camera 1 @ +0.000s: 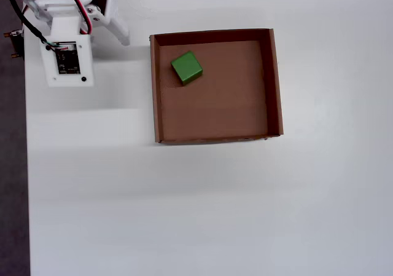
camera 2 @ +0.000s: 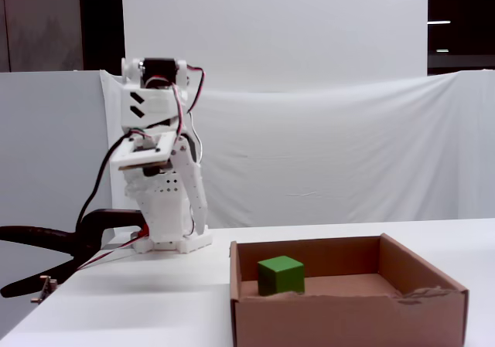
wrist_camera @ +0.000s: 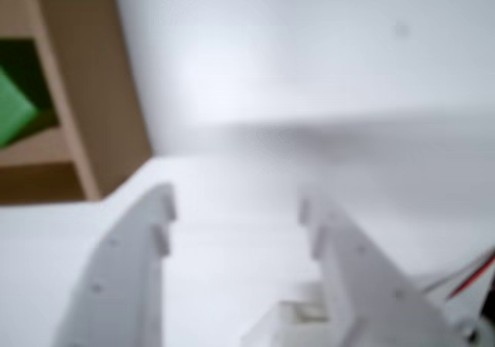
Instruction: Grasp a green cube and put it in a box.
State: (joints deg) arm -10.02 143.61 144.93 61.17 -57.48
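Note:
The green cube (camera 1: 186, 67) lies on the floor of the box (camera 1: 275, 79), near its upper-left corner in the overhead view. It also shows in the fixed view (camera 2: 281, 274) inside the brown box (camera 2: 348, 320). In the blurred wrist view the cube (wrist_camera: 11, 107) sits behind the box wall (wrist_camera: 93, 92) at the far left. My gripper (wrist_camera: 238, 204) is open and empty, over bare white table. The arm is folded back by its base, with the gripper (camera 2: 199, 223) pointing down, left of the box and apart from it (camera 1: 120, 35).
A black clamp (camera 2: 46, 243) holds the arm base at the table's left edge (camera 1: 26, 165). Red and black wires (camera 1: 77, 5) run over the arm. A white cloth backdrop (camera 2: 348, 154) hangs behind the table.

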